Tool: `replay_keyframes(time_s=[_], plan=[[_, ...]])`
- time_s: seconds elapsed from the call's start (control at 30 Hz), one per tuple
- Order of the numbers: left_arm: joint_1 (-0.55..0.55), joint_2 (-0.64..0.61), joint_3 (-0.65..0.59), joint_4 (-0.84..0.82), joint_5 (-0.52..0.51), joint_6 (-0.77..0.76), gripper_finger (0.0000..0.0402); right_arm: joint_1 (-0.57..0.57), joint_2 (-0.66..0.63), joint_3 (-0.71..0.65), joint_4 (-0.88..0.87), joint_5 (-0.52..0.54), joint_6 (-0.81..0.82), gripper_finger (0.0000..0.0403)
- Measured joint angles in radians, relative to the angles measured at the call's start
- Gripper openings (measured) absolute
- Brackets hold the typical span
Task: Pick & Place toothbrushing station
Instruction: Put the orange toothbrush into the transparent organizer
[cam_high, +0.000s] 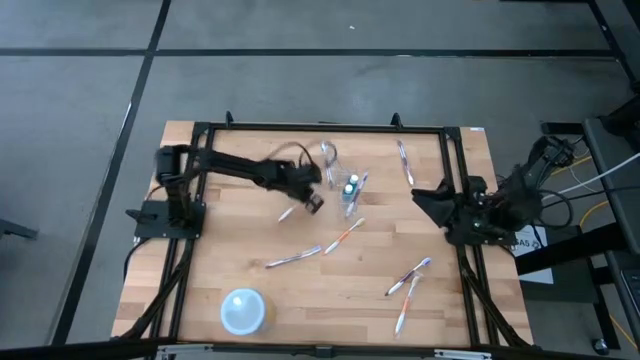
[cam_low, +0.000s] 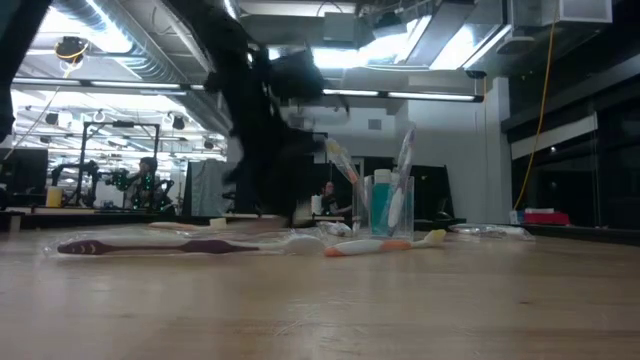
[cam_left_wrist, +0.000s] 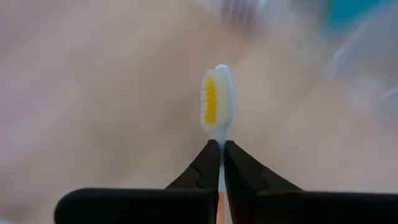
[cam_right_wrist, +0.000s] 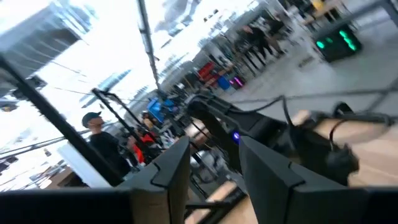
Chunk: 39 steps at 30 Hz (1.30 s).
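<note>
Near the table's (cam_high: 230, 290) middle, the left gripper's (cam_left_wrist: 221, 146) fingers pinch a light, slippery toothbrush (cam_left_wrist: 216, 102) below its head; the right gripper (cam_right_wrist: 214, 165), apart, waits at the right edge.

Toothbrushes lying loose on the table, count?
5 toothbrushes: one at the far edge, two mid-table, two front right. Left pincer holds a sixth. Others in cup, possibly hidden.

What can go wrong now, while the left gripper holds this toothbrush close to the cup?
1. The left gripper pinches the toothbrush only by its thin neck, so it may twist or slip.
2. The clear cup already holds brushes and a teal tube; a push from the arm could tip it.
</note>
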Motion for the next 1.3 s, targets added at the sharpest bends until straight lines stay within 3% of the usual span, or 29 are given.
replay_keyframes(time_s=[0.17,0.3,0.47,0.7,0.87,1.07,1.3], plan=[[-0.017,-0.132,0.005,0.324,-0.029,0.084,0.0003,0.054,0.022,0.000,0.149,0.057,-0.156,0.0142],[-0.014,-0.142,0.008,0.665,-0.109,0.222,0.0003,0.076,0.033,0.000,0.157,0.103,-0.165,0.0142],[0.032,-0.014,0.002,0.959,-0.098,0.315,0.0000,0.091,0.040,0.000,0.182,0.126,-0.158,0.0142],[0.113,0.125,0.006,1.253,-0.062,0.317,0.0000,0.103,0.047,0.000,0.201,0.147,-0.088,0.0142],[0.141,0.131,0.009,1.245,-0.040,0.295,0.0000,0.126,0.048,0.000,0.202,0.176,-0.070,0.0142],[0.095,0.119,0.009,1.224,-0.033,0.300,0.0001,0.154,0.048,0.000,0.209,0.224,-0.080,0.0142],[0.084,0.121,0.009,1.088,-0.004,0.271,0.0004,0.165,0.048,0.000,0.209,0.234,-0.072,0.0142]])
